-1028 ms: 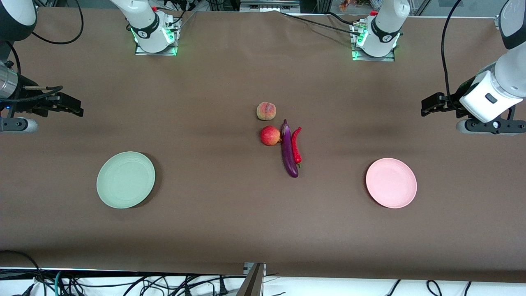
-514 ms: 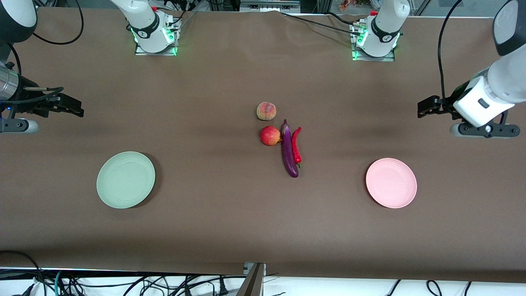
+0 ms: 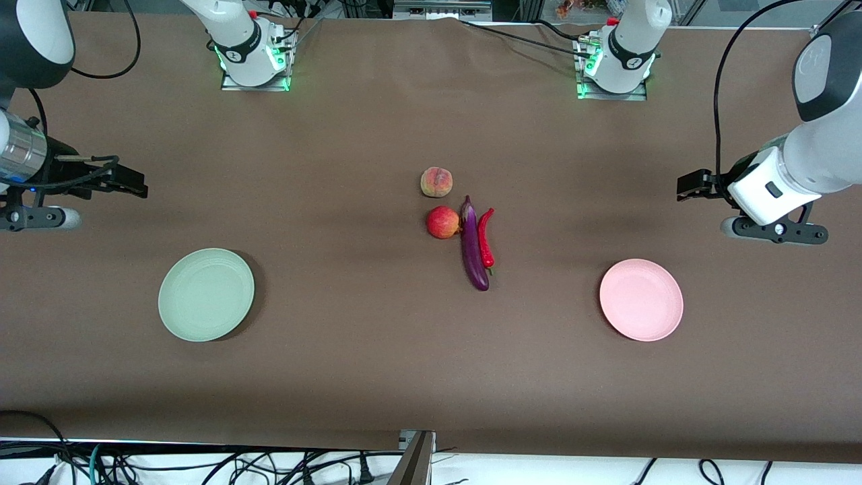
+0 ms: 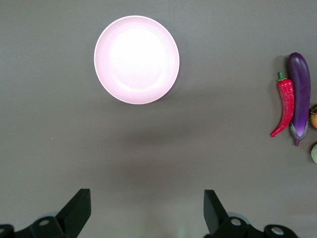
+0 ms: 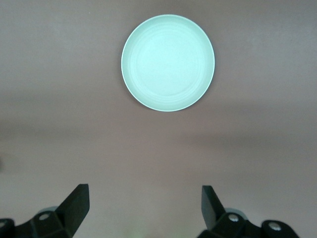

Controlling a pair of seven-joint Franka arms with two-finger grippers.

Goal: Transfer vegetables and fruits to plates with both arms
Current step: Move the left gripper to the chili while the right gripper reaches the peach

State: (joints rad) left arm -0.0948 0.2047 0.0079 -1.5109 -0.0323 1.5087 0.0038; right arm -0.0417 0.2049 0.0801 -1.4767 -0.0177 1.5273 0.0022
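Observation:
In the middle of the table a peach (image 3: 438, 182) lies farthest from the front camera. A round red fruit (image 3: 442, 222) sits nearer, touching the purple eggplant (image 3: 473, 246). The red chili (image 3: 485, 238) lies along the eggplant on the left arm's side. The pale green plate (image 3: 206, 294) and the pale pink plate (image 3: 641, 300) are both bare. My left gripper (image 3: 693, 185) hangs open over bare cloth toward the left arm's end; its wrist view shows the pink plate (image 4: 136, 59), chili (image 4: 284, 106) and eggplant (image 4: 299, 101). My right gripper (image 3: 131, 182) hangs open over the cloth at the right arm's end, with the green plate (image 5: 168, 62) in its wrist view.
Brown cloth covers the table (image 3: 350, 350). The arm bases (image 3: 252, 60) stand along the edge farthest from the front camera. Cables lie off the table's near edge.
The left arm has swung its gripper toward the table's middle and a little lower in the front view. The right gripper has shifted slightly toward the middle. Produce and plates have not moved.

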